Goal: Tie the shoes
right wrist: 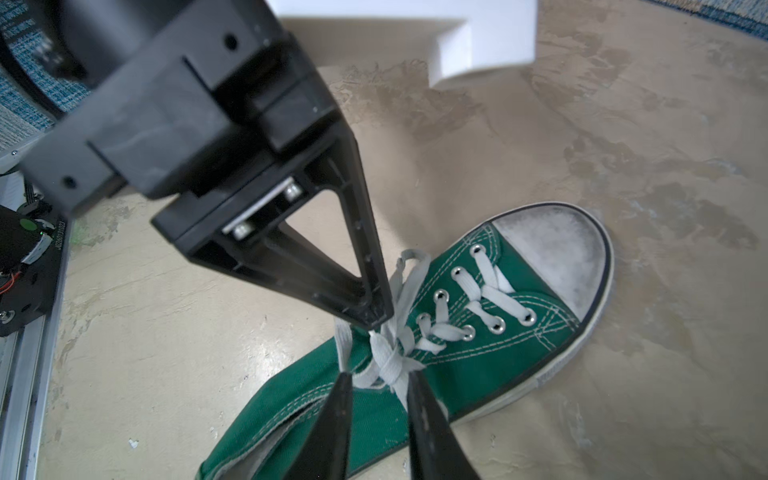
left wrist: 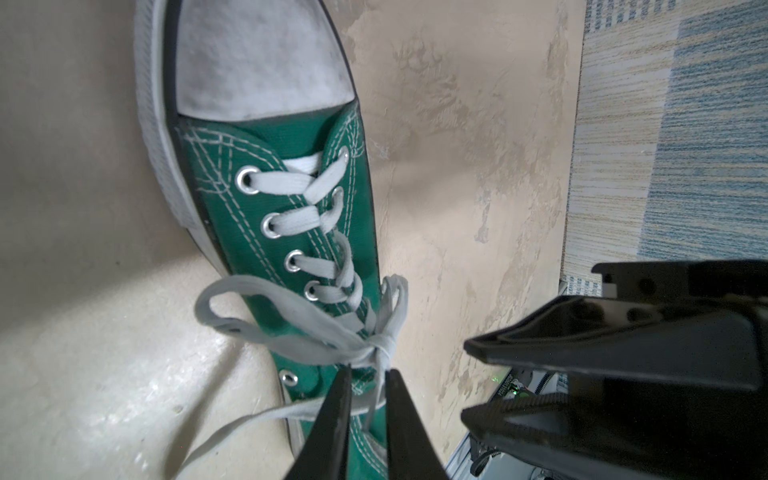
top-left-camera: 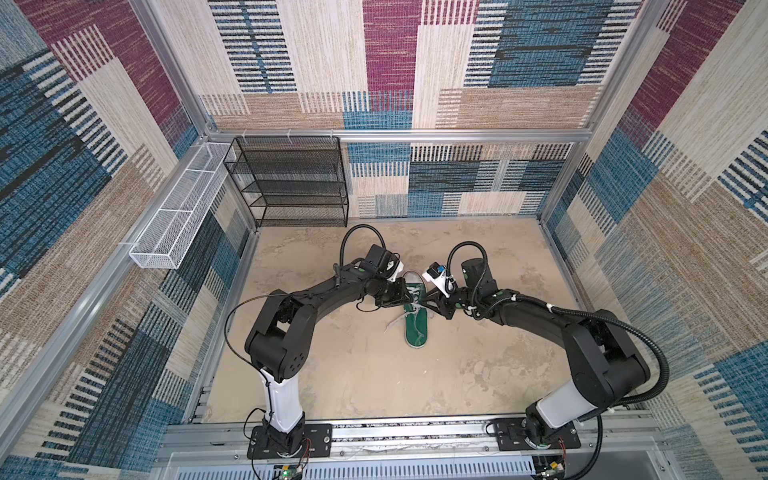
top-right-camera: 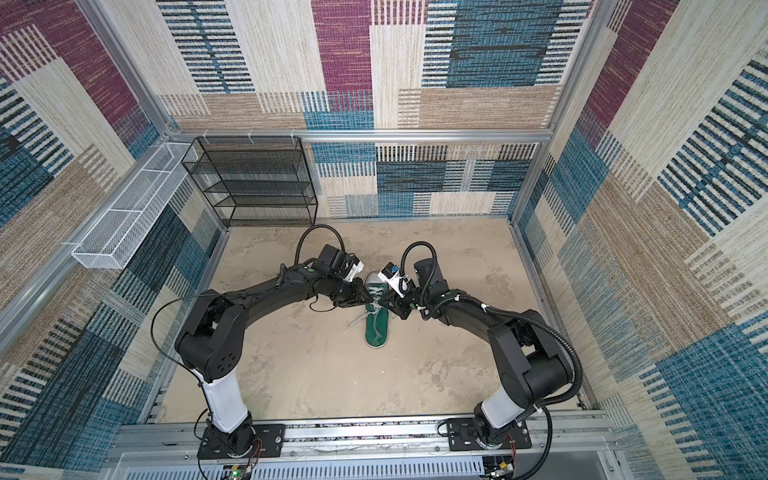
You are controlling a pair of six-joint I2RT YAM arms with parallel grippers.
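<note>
**Task item.** A single dark green canvas sneaker is found near the middle of the mottled beige surface. It is stood on its sole, with the white toe cap turned toward the back wall and the heel toward the arm bases. In both top views the two arms are seen to meet over its laced part, one from each side.

**Lacing.** The whitish flat laces are threaded through the eyelets and gathered into a knot. A wide loop is noted on one side of the knot and a small loop on the other. Loose ends are trailed over the surface beside the shoe.

**Left tool.** The jaws are drawn nearly together just beside the knot, and nothing is pinched between them yet.

**Right tool.** The jaws are held partly apart near the knot. In the left wrist view nothing is seen gripped between them.

**Surroundings.** A black mesh shelf rack and a white mesh basket are located at the back left, well apart from the sneaker.
</note>
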